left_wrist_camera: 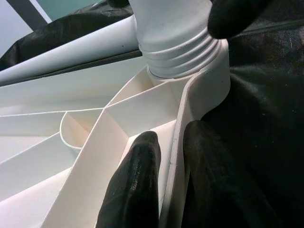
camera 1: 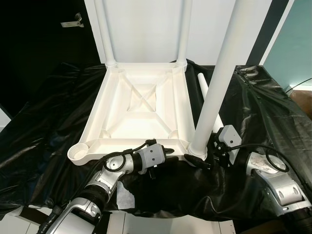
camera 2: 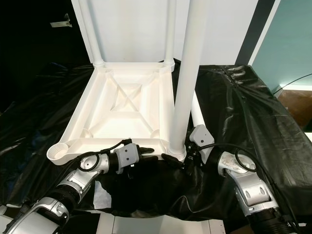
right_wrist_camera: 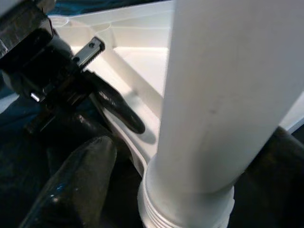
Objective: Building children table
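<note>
The white tabletop (camera 1: 136, 112) lies upside down on the black plastic sheet (camera 1: 273, 112), its ribbed underside facing up. Two legs (camera 1: 104, 29) stand in its far corner sockets, and a third leg (camera 1: 217, 83) rises from the near right socket, with threads showing at its base. The near left socket (camera 1: 78, 152) is empty. My left gripper (camera 1: 165, 155) pinches the tabletop's near rim just left of that third leg, one finger (left_wrist_camera: 135, 185) inside the rim and one outside. My right gripper (camera 2: 178, 158) is open around the third leg's base, a finger (right_wrist_camera: 76, 183) on each side. A loose white leg (camera 1: 203, 84) lies on the sheet beside the tabletop's right edge, partly hidden behind the standing one. Beyond the tabletop stands a white wall, dark at left, teal at right. The sheet spreads wrinkled, well past the tabletop on both sides.
</note>
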Controlling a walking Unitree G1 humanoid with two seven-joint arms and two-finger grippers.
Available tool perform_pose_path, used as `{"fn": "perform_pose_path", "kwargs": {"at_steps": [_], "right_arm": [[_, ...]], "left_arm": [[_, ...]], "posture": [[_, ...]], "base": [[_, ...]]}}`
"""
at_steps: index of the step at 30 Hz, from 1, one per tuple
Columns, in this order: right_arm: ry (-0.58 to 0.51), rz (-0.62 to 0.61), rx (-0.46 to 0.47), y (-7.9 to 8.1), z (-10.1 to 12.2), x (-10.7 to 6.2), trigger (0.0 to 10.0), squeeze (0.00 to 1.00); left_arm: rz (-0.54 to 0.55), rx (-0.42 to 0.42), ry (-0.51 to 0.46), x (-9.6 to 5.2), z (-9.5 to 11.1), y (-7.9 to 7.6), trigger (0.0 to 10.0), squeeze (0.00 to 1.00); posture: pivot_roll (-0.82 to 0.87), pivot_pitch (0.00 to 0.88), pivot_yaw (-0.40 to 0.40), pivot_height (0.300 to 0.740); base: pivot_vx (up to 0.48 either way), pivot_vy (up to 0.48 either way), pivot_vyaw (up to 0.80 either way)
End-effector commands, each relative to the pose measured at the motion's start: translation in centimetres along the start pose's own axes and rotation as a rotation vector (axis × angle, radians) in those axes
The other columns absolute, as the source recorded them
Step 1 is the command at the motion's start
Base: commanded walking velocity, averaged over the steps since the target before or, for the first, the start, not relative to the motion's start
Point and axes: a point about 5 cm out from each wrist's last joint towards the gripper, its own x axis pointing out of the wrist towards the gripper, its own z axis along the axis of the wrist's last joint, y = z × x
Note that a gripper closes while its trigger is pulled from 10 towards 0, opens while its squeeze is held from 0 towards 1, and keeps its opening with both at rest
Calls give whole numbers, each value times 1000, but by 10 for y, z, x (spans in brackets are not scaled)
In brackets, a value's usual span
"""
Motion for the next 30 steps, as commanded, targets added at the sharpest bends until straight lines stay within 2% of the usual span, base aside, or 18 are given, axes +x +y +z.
{"fn": "perform_pose_path", "kwargs": {"at_steps": [1, 3, 9, 15, 17, 20, 22, 24, 26, 27, 28, 30], "right_arm": [[15, 43, -3, -1, -3, -2, 0, 0], [43, 95, 1, -5, -5, -6, 0, 0], [57, 145, 30, -5, -5, -8, 0, 0], [50, 149, 48, -7, -4, -9, 0, 0], [10, 125, 105, -6, -2, -7, 0, 0], [-13, 109, 135, -3, -2, -5, 0, 0], [-96, 29, 225, 0, 2, 6, 0, 0], [-127, 1, 257, 2, 3, 10, 0, 0], [-221, -190, 381, 6, 4, 28, 0, 0], [-221, -190, 381, 6, 4, 28, 0, 0], [-246, -267, 435, 8, 4, 33, 0, 0], [-275, -411, 508, 28, 2, 43, 0, 0]], "left_arm": [[-206, -66, 159, -3, -30, -37, 10000, 0], [-201, -67, 161, -4, -31, -36, 10000, 0], [-199, -63, 160, -5, -30, -35, 10000, 0], [-200, -61, 159, -5, -30, -34, 10000, 0], [-204, -59, 157, -3, -29, -35, 10000, 0], [-207, -59, 155, -3, -28, -35, 10000, 0], [-208, -61, 149, -2, -28, -35, 10000, 0], [-208, -62, 147, -2, -28, -35, 10000, 0], [-209, -62, 146, 0, -27, -37, 10000, 0], [-209, -62, 146, 0, -27, -37, 10000, 0], [-209, -62, 145, 1, -27, -37, 10000, 0], [-197, -65, 141, 1, -26, -36, 10000, 0]], "posture": [[-12, 14, -15, 740], [-10, 13, -13, 740], [-15, 12, -7, 740], [-18, 13, -4, 740], [-26, 14, 0, 740], [-26, 14, 0, 740], [-29, 17, -2, 740], [-31, 17, -3, 740], [-28, 16, -8, 740], [-28, 16, -8, 740], [-26, 13, -13, 740], [-20, 16, -13, 740]], "base": [[0, 0, 0], [0, 0, 0], [0, 0, 0], [0, 0, 0], [0, 0, 0], [0, 0, 0], [0, 0, 0], [0, 0, 0], [0, 0, 0], [0, 0, 0], [0, 0, 0], [0, 0, 0]]}}
